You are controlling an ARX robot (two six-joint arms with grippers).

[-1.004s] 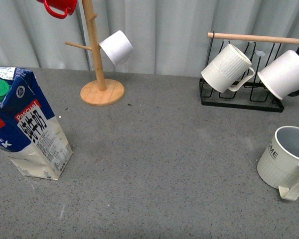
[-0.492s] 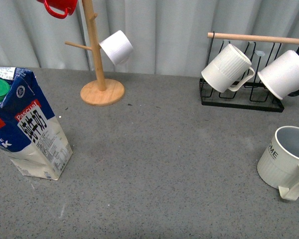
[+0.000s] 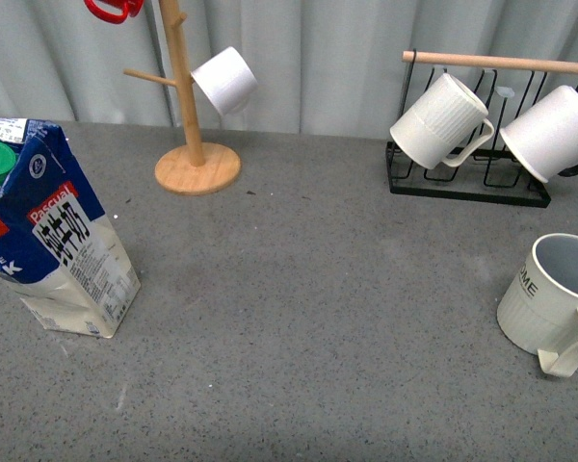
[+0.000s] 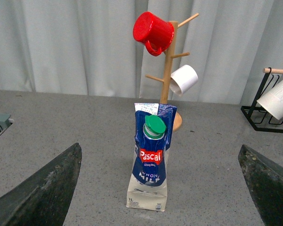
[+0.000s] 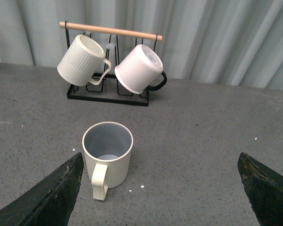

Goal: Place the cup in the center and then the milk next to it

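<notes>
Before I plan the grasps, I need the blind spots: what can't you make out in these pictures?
Cup: front view, right edge cuts off its far side; lettering only partly readable, the start curves out of sight.
Cup, right wrist view: lettering faces away.
Milk: front view, left edge cuts the label; small print too small.
Red mug: front view, top edge cuts off most of it.

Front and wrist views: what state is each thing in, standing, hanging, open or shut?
cup: upright, empty.
milk: upright, capped, dented.
red mug: hanging on the wooden tree.
small white mug: hanging on that tree.
ribbed white mug: hanging from the rack.
smooth white mug: same rack.
left tool: open.
right tool: open.
</notes>
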